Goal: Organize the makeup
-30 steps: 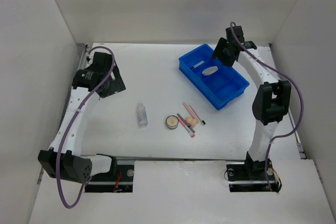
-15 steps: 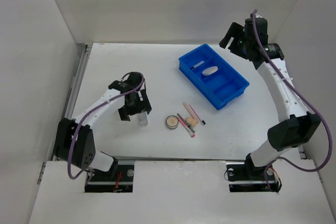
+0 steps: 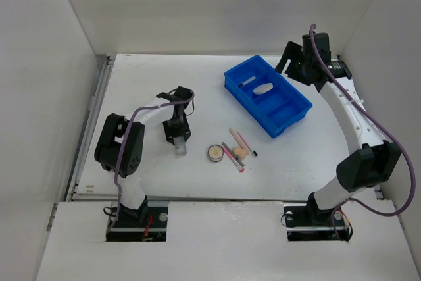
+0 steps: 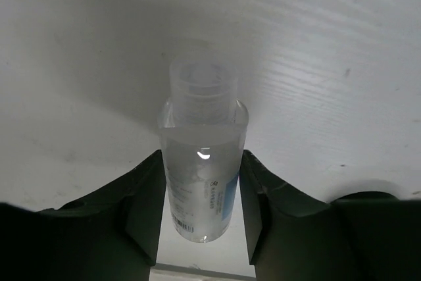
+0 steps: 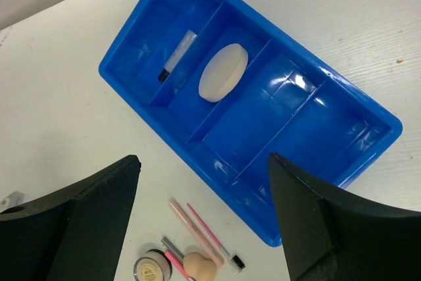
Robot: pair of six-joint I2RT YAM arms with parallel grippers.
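Left gripper (image 4: 200,166) straddling clear tube (image 4: 203,143), fingers pressing its sides; tube lying near-far, cap poking farward. Right gripper (image 5: 204,162) hanging wide apart, far off.

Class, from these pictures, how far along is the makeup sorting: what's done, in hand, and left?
Done: a small tube and the cream pad lie in the blue tray, in neighbouring compartments. In hand: the left gripper grips the clear bottle, lying on the table. Left: compact, sponge and pencils, loose on the table. The right gripper hangs open above the tray.
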